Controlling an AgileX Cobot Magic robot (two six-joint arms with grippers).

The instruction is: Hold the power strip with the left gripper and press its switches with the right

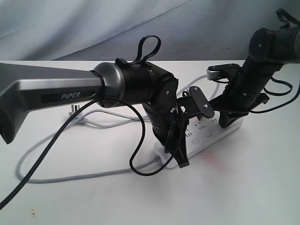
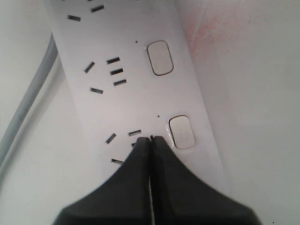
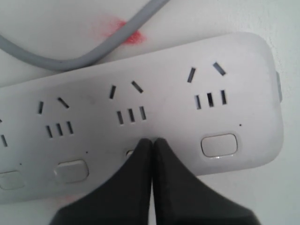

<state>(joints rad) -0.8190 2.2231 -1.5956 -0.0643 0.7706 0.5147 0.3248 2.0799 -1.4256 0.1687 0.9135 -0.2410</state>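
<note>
Both arms angle steeply down, the left gripper (image 2: 151,139) and the right gripper (image 3: 152,139) each with fingers pressed together, clamping nothing. The power strip (image 1: 213,133) lies flat on the white table (image 1: 243,187), bare tabletop along its near edge, grey cable (image 1: 70,176) looping left. Left tips meet its face beside a switch (image 2: 182,131); right tips cover part of another switch (image 3: 129,153).

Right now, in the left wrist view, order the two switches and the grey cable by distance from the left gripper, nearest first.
1. Switch beside the left gripper, on the power strip.
2. Next switch, one socket group along.
3. Grey cable, off the strip, beyond its sockets.
</note>
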